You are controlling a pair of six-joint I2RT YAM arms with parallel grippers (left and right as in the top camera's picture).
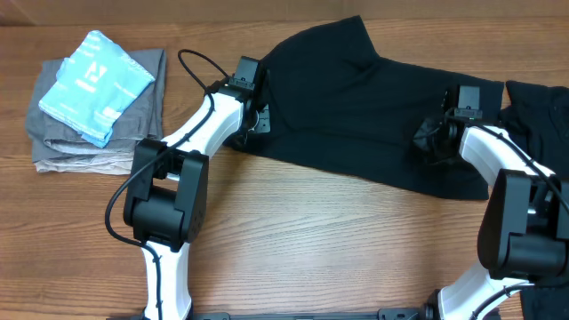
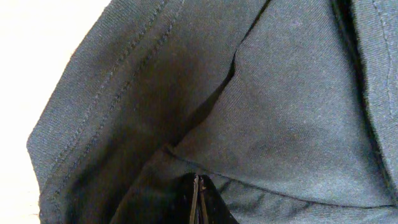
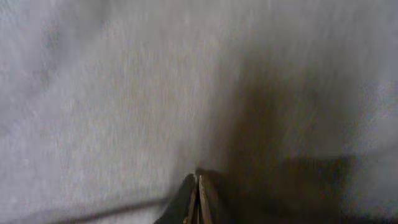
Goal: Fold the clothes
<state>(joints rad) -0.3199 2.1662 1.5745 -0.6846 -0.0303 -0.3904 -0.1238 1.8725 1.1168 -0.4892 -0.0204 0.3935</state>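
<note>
Clothes (image 1: 356, 98) lie spread between our grippers, with cloth right under both. Our left gripper (image 2: 198, 185) is clenched on a fold at its tips. Our right gripper (image 3: 198, 183) is clenched too, on cloth or not we cannot tell. We should lift only the right one, leaving the fabric lying.

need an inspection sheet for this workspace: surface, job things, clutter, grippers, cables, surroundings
surface: wooden table, bare wood in front of the arms
job's things: black garment spread out, centre to right; more black fabric at the right edge
clutter: light-blue plastic packet lying on grey folded garments, far left
grippers: left gripper shut at the garment's left edge; right gripper shut over its right part; whether the right one pinches fabric cannot be told
cables: black cable looping off the left arm
surroundings: nothing seen
</note>
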